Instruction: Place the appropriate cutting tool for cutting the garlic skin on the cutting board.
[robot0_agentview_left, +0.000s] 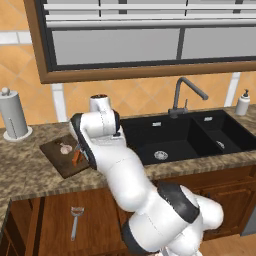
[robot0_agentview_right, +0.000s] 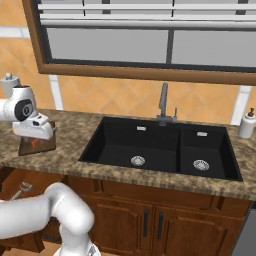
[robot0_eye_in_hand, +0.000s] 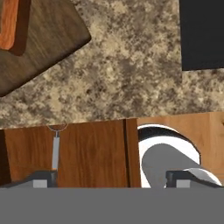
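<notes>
Two things lie on the board (robot0_agentview_left: 59, 159) at the left end of the counter (robot0_agentview_left: 30, 170): the garlic (robot0_agentview_left: 64, 148) toward its back edge and the knife (robot0_agentview_left: 76, 157), orange handle showing, just beside it nearer the front right corner. The gripper (robot0_eye_in_hand: 111, 178) hangs over the counter's front edge with its tips spread wide and nothing between them; the hand view looks down past them at the cabinet front and a peeler (robot0_eye_in_hand: 56, 151) below.

By these pictures the knife already sits on the board, so the main risk is disturbing it. The hand and forearm stand close over the board's right side, and a careless swing or drop could catch the handle and push the knife, or the garlic, off the edge. A knock to the board could slide it along the counter.

Much is hard to read. The arm covers the board's right corner in the left base view, and in the right base view the hand hides most of it. The blade cannot be made out, and the hand view cuts the knife off at its top left corner
</notes>
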